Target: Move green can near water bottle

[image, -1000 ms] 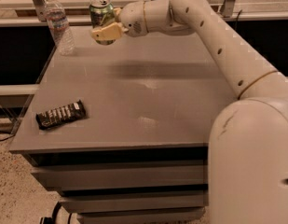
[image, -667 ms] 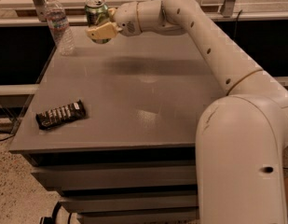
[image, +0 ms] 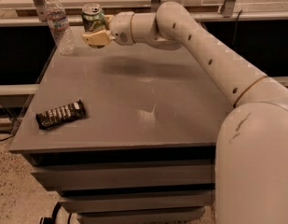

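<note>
At the far left of the surface (image: pixel 134 101), my gripper (image: pixel 98 35) is clamped on the can (image: pixel 93 16), which is upright, just right of the bottle (image: pixel 58 26) and not touching it. Since a second ago I have carried the can leftward, narrowing that gap. The snack bar (image: pixel 61 114) lies unmoved near the front left edge.

White segmented arm (image: pixel 204 55) reaches far forward, leftward. Its cream two-finger gripper (image: pixel 95 37), upper left, grips the green metal can (image: pixel 93 17).
</note>
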`<state>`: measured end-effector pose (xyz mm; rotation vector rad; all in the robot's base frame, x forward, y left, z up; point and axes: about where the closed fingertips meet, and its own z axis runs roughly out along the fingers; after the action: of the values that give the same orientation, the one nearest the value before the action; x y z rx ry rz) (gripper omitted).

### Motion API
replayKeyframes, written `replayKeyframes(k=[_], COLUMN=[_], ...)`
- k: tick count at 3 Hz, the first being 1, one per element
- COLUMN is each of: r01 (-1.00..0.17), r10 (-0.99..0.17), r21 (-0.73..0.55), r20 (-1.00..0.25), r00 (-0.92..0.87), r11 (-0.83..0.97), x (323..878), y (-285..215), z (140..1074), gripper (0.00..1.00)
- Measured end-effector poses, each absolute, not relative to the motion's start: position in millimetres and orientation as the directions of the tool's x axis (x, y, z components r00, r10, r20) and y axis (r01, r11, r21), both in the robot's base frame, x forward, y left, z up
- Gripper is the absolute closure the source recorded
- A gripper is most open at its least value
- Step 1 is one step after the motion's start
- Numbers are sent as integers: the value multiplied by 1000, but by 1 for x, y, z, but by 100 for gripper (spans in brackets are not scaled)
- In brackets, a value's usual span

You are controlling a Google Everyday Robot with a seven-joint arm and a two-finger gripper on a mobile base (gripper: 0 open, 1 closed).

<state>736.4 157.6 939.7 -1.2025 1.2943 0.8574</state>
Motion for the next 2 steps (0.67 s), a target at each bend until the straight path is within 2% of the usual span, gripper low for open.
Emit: replayKeyframes(k=[2], r01=[-926], r10=[-137], r21=[-166], r20=[-983], r00=[125], r11=[341], x=[732], y=[185], z=[915], gripper=[100])
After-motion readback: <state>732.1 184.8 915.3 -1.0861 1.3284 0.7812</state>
